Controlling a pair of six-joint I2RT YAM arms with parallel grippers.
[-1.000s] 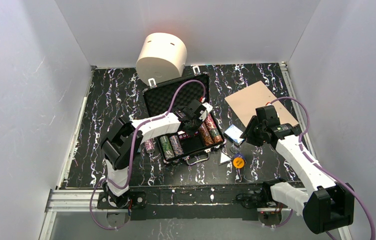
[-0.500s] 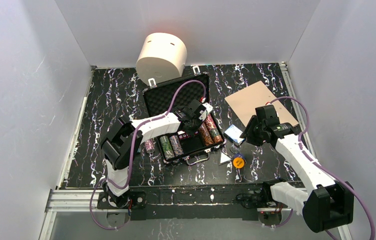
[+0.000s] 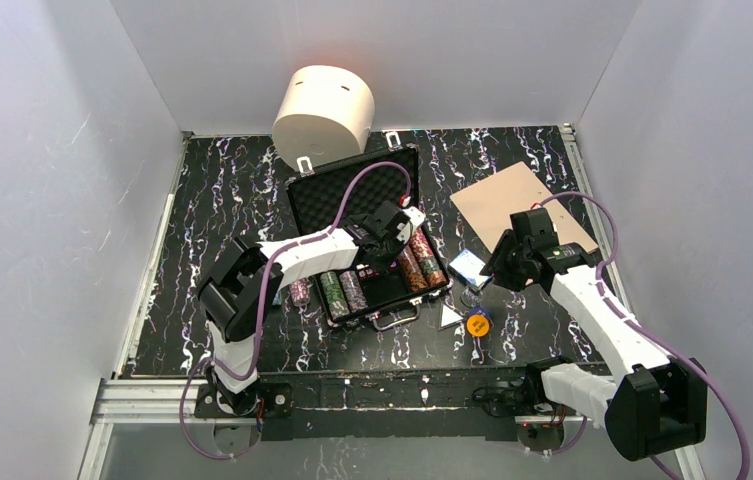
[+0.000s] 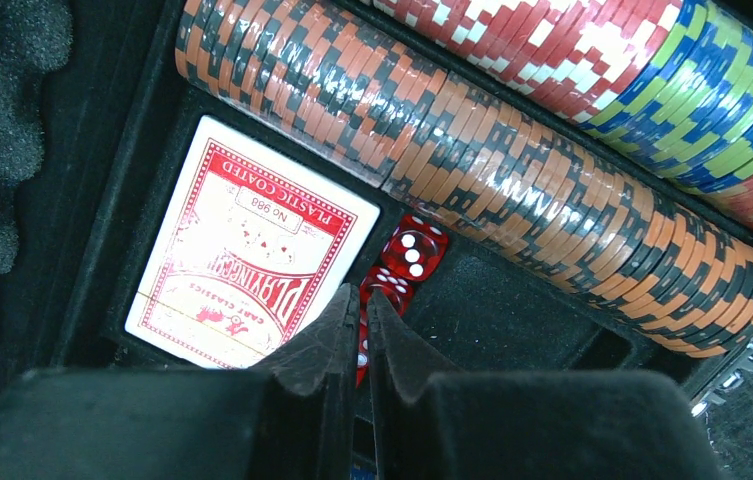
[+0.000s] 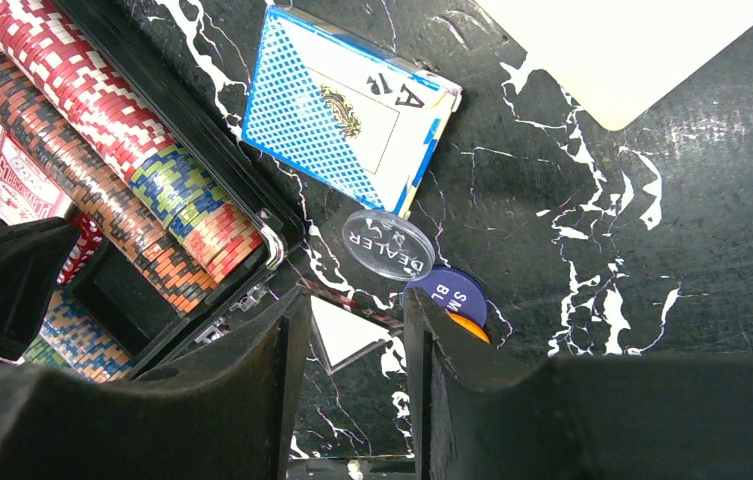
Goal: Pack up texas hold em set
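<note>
The black briefcase (image 3: 306,194) lies open, with striped chip stacks (image 3: 422,265) in its tray. My left gripper (image 3: 399,232) is inside it, shut and holding nothing. Its tips (image 4: 362,300) hover over red dice (image 4: 417,250), beside a red card deck (image 4: 252,245) and below an orange-black chip row (image 4: 472,160). My right gripper (image 5: 352,300) stands open and empty above the table, right of the case. Under it lie a white triangular piece (image 5: 344,335), a clear dealer button (image 5: 388,244), a blue-and-orange button (image 5: 452,300) and a blue card deck (image 5: 342,110).
A cream cylinder (image 3: 324,110) lies behind the case lid at the back wall. A tan flat board (image 3: 522,205) lies at the right rear, just behind my right gripper. White walls close in the black marbled table (image 3: 222,190) on three sides.
Both arms have shifted only slightly. Nothing was taken hold of or let go.
</note>
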